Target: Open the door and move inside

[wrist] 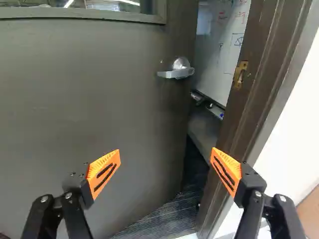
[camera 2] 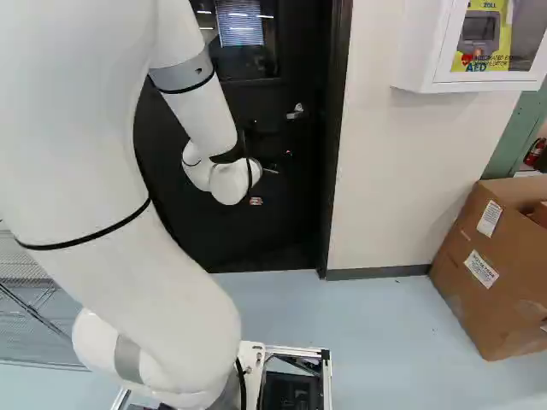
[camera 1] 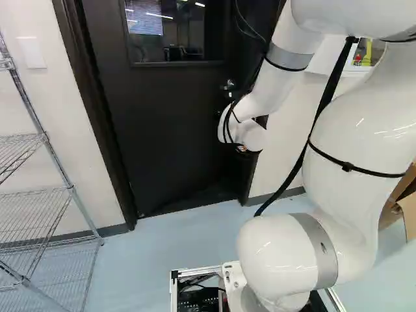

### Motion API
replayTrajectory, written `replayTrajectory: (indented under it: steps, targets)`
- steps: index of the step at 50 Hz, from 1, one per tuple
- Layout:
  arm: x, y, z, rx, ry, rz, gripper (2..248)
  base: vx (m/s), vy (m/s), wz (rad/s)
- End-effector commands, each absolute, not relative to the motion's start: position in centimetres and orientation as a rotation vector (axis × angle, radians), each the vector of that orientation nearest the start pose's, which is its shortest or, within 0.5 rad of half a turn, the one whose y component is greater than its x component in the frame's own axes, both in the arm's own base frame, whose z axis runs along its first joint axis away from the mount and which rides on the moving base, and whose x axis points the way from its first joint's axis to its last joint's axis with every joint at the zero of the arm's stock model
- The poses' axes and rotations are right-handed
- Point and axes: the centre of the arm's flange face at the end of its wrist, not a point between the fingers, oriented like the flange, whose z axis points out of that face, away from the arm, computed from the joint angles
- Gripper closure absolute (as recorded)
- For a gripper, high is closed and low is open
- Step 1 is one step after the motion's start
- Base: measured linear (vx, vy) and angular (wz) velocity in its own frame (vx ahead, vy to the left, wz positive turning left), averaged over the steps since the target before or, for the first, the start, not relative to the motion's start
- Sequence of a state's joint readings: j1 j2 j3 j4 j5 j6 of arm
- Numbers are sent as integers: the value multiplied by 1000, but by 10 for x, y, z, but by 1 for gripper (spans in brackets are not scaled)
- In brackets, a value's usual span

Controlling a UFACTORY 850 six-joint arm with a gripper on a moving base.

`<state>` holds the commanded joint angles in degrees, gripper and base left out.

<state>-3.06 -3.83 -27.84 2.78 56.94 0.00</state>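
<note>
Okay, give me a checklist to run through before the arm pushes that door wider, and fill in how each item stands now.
1. Door unlatched: ok, it stands ajar, its edge away from the strike plate.
2. Tool empty: ok, fingers spread with nothing gripped.
3. Tool off the door handle: ok, the handle sits ahead of the fingers, untouched.
4. Finger nearest the door frame free of it: cannot tell, they overlap in the wrist view.
5. Gap wide enough for the base: not ok, it looks too narrow to drive through.
6. Way behind the door free: cannot tell, the door hides most of it.
</note>
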Motion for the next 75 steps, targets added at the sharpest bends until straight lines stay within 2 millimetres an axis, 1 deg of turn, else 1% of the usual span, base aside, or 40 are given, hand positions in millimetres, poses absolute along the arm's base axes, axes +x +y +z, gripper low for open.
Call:
replayTrajectory:
  steps: [25,44,55,75]
  targets:
    - [424,-26,411,-2424,139,-2069,3,9,2,10]
    - [424,-26,411,-2424,139,-2069,3,81,5,169]
    - [424,-26,411,-2424,139,-2069,3,81,-48,158]
    - [424,-26,411,-2424,139,-2069,3,120,-74,-9]
